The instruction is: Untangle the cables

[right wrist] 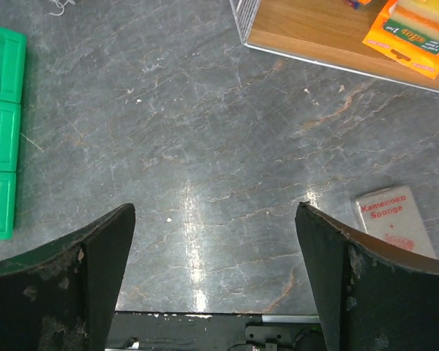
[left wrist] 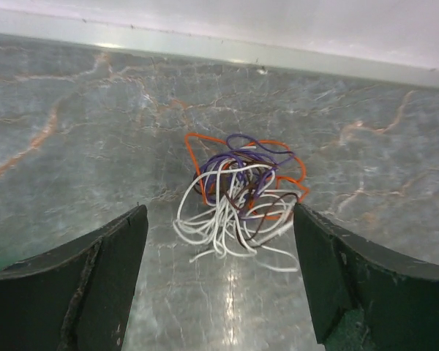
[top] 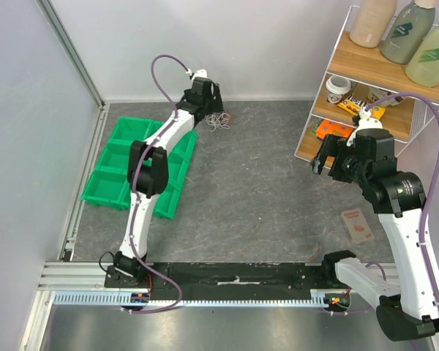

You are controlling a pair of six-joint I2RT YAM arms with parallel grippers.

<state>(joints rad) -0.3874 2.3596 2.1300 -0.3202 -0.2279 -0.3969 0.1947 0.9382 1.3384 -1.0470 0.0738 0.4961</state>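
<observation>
Cables [left wrist: 238, 194]: one small tangled clump of white, purple, orange and dark strands, lying flat on the grey marbled table [top: 263, 183]. It sits at the far side, close to the back wall and just right of the far end of the green bins [top: 113, 164]. White loops spread along the near and left side; orange and purple loops are at the far and right side. Dark strand runs through the middle, ends not traceable.

Left gripper [left wrist: 219, 219]: jaws wide open, holding nothing. The clump lies below and beyond the two fingertips. The left finger is apart from the white loops. Cannot tell if the right finger touches the outer loops. The left arm is stretched far forward over the bins.

Right gripper [top: 327, 165]: jaws open too, empty. It hangs above bare table in front of the wire shelf rack [top: 335, 55], well apart from the clump. In its wrist view only a bit of white strand shows at the top left edge.

Kamenoko Sponge packet [right wrist: 395, 223] lies flat on the table near the right finger. Orange box [right wrist: 417, 36] rests on the lowest wooden shelf. A cup [top: 339, 88] is on the middle shelf, bottles [top: 402, 33] on the top one.
</observation>
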